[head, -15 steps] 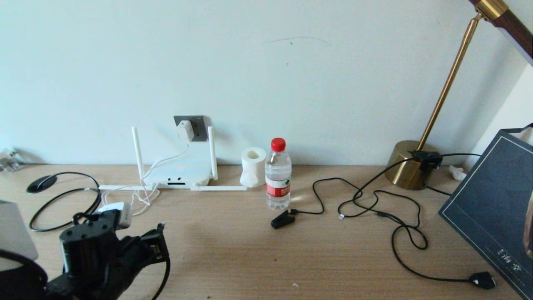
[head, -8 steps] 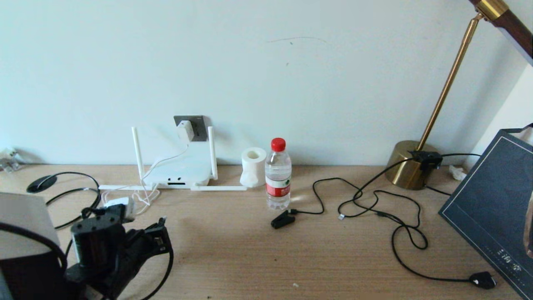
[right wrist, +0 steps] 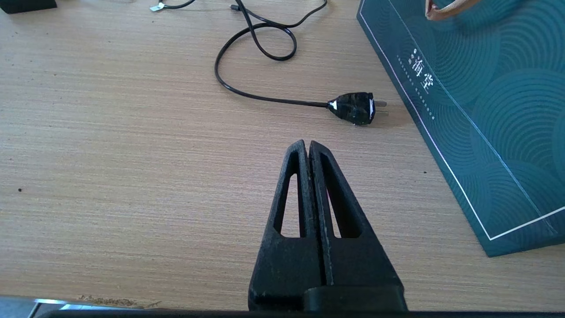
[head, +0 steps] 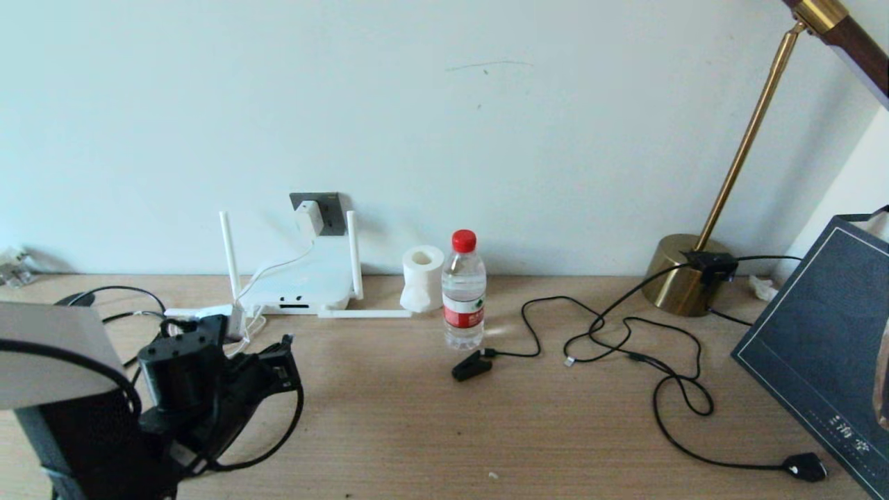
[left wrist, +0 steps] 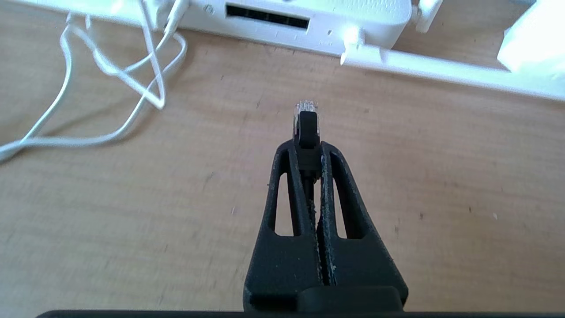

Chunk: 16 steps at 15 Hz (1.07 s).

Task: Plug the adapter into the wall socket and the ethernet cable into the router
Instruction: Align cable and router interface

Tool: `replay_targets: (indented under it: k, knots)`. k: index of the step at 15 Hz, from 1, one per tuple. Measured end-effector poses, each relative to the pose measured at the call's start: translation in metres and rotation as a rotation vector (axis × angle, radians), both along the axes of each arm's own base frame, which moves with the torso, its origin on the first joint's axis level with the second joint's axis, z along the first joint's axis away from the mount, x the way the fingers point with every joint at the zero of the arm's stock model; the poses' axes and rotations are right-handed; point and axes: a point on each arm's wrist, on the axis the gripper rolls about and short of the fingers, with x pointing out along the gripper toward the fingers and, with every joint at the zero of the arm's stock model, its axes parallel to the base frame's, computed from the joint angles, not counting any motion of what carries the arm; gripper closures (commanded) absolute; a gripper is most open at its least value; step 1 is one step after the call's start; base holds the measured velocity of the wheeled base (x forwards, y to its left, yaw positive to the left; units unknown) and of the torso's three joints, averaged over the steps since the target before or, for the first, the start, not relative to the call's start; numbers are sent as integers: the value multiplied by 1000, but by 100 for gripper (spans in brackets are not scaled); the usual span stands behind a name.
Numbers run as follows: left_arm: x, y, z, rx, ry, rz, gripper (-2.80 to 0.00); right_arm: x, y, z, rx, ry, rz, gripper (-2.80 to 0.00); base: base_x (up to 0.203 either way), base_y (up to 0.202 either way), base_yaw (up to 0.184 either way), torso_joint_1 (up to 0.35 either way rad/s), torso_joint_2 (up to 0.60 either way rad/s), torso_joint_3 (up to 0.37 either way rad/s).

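Some bare desk (unobstructed) separates ethernet cable from router

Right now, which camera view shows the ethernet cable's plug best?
The left wrist view: the ethernet cable's plug sticks out clear-tipped from the shut left gripper, facing the router ports. In the head view the left gripper mostly hides the plug; only the cable loop shows. The right wrist view does not show it.
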Motion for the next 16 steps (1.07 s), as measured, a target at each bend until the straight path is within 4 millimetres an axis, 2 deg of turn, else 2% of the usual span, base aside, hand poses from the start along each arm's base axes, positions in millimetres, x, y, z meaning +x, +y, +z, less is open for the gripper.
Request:
replay_targets:
  k: [6,16]
  knots:
    - [24,-4,-5,-5,-33,1,0,0,0,0,0,0,0,0,0,0,0,0,0,0]
    - [29,-7,-3,31,-53,-11,0,0,0,0,1,0,-1,0,0,0,0,0,0,0]
